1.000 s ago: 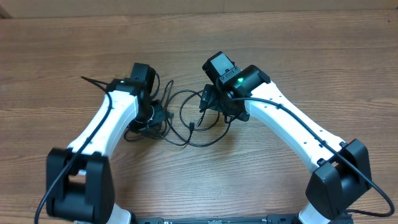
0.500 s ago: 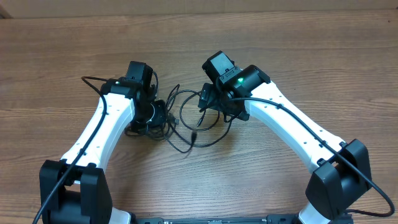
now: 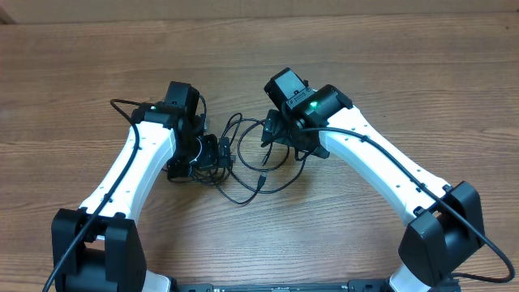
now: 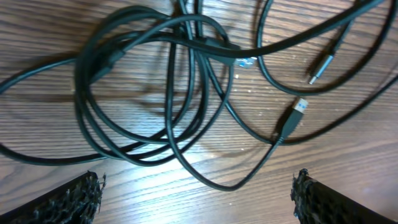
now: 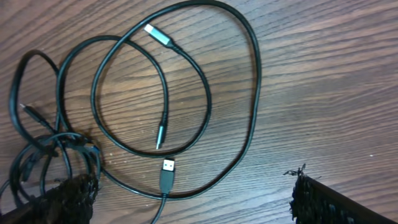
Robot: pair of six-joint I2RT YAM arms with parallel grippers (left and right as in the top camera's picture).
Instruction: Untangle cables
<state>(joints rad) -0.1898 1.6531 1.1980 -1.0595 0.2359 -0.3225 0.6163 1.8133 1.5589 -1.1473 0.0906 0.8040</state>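
Left gripper (image 4: pixel 199 194) and right gripper (image 5: pixel 193 194) are wide open, empty. Tangled cables (image 4: pixel 155 81) could be cinched tighter if the wrong loop's pulled.

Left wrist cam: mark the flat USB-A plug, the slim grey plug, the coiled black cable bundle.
flat USB-A plug (image 4: pixel 299 106): left wrist view, metal shell.
slim grey plug (image 4: pixel 321 66): left wrist view, barrel.
coiled black cable bundle (image 4: pixel 83 93): left wrist view, left-hand strands.

Cables (image 4: pixel 193 42) on the table (image 3: pixel 389 73)
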